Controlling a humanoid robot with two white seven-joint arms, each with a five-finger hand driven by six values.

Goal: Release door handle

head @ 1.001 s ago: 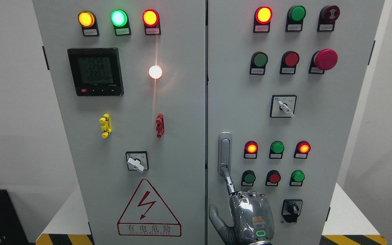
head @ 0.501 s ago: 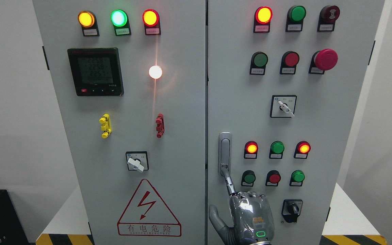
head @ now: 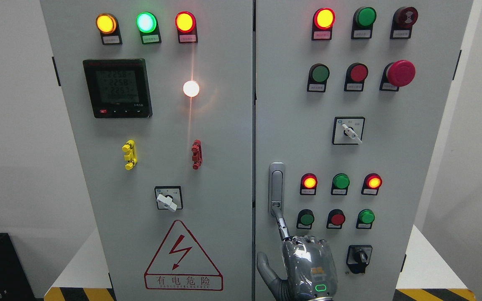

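Note:
The silver door handle [head: 276,186] stands upright at the left edge of the right cabinet door [head: 391,167]. My right hand [head: 306,265] comes up from the bottom edge just below it. Its index finger [head: 281,224] is stretched up and its tip touches the handle's lower end. The thumb [head: 266,267] sticks out to the left, and the other fingers are curled behind the knuckles. The hand holds nothing. The door lies flush with the left door [head: 161,200].
Lit and unlit round buttons [head: 341,182] sit close to the right of the handle, with a black rotary switch [head: 359,258] beside my hand. The left door carries a meter [head: 117,88], a selector switch [head: 167,200] and a red warning triangle [head: 182,259].

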